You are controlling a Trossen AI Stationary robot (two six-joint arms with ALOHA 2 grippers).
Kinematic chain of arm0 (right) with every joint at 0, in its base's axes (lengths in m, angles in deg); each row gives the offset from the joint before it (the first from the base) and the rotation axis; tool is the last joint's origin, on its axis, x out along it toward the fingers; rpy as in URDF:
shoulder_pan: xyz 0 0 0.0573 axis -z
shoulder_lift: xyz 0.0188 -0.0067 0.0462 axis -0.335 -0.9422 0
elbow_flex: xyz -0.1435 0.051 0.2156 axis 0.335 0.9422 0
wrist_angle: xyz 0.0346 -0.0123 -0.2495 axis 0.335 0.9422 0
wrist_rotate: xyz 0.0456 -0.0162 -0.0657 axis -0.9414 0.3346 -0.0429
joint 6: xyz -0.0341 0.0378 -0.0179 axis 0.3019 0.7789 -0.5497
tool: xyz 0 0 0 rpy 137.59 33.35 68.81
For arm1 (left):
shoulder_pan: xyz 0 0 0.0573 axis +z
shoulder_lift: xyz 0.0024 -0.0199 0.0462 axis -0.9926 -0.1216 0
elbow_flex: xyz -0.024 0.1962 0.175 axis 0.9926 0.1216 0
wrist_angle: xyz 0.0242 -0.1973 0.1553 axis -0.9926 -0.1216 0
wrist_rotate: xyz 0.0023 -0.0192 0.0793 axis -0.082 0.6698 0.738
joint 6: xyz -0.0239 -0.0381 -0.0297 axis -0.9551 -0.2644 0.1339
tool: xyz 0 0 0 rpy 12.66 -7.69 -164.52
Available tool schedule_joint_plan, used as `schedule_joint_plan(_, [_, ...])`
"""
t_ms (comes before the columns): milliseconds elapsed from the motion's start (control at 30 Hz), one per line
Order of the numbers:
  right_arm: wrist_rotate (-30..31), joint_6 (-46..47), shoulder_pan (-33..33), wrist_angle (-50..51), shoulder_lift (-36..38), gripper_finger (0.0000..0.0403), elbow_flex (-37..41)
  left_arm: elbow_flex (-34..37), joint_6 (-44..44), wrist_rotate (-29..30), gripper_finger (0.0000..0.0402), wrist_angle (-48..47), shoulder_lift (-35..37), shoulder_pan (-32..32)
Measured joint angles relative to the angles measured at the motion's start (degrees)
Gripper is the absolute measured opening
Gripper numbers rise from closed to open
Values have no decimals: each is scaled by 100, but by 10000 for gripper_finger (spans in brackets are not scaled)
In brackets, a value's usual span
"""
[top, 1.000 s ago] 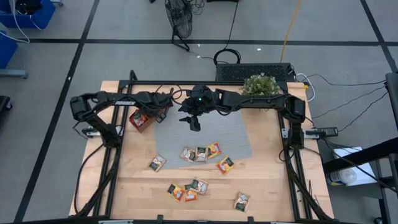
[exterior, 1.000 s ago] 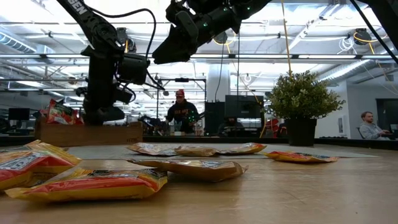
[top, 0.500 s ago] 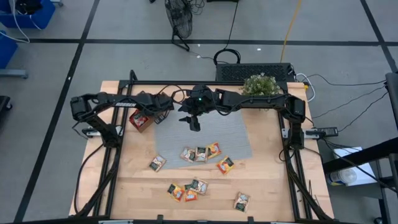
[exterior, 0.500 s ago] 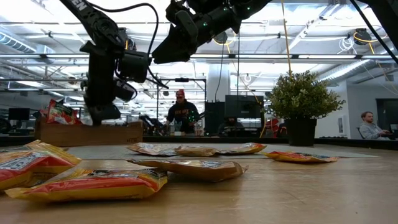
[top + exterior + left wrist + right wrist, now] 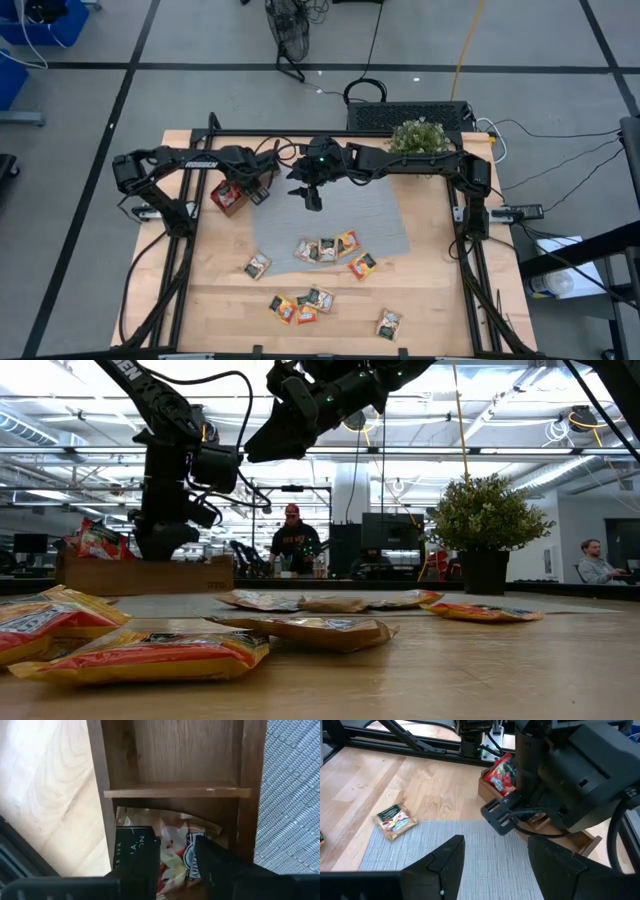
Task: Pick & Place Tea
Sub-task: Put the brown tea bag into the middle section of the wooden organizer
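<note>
From above, I see my left gripper [image 5: 250, 183] over the brown wooden compartment tray [image 5: 231, 194] at ten o'clock on the table. My right gripper [image 5: 312, 195] hangs over the grey woven mat [image 5: 370, 215] near twelve o'clock. Small flat square tea sachets, red, orange, yellow and green, lie loose: a row [image 5: 327, 247] at the mat's six o'clock edge, more [image 5: 302, 303] on the bare wood beyond.

From table height, red and yellow sachets [image 5: 140, 650] lie close up, flat and a bit puffy. The tray sits far back with red sachets poking out.

In the left wrist view, a pale and red sachet [image 5: 172, 855] lies in a tray compartment between my dark fingers [image 5: 137, 857]. The jaws stand apart around it; I cannot tell if they touch it.

In the right wrist view, my right jaws are about half open and hold nothing. One sachet [image 5: 395, 819] lies by the mat's corner.

I think these sachets are light, thin, soft and slippery. I would pinch one near its middle, gently.
</note>
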Motion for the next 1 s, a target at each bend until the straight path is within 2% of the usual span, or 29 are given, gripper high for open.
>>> schedule_joint_plan(100, [0,-8,0,2,0,201,0,0,94,-172,124,-11,0,53])
schedule_joint_plan(233, [0,-13,0,3,0,201,0,1,156,-560,93,-2,0,220])
schedule_joint_plan(467, [0,-16,0,4,0,201,0,287,95,-512,20,290,16,520])
schedule_joint_plan(533, [0,-16,0,4,0,201,0,333,-8,-189,6,308,14,540])
schedule_joint_plan(667, [0,-16,0,4,0,201,0,356,-158,635,10,249,-6,419])
schedule_joint_plan(833, [1,-5,0,4,0,201,0,354,-199,1045,4,270,-4,200])
schedule_joint_plan(1000, [0,2,0,-7,0,201,0,354,-304,1766,9,207,-4,27])
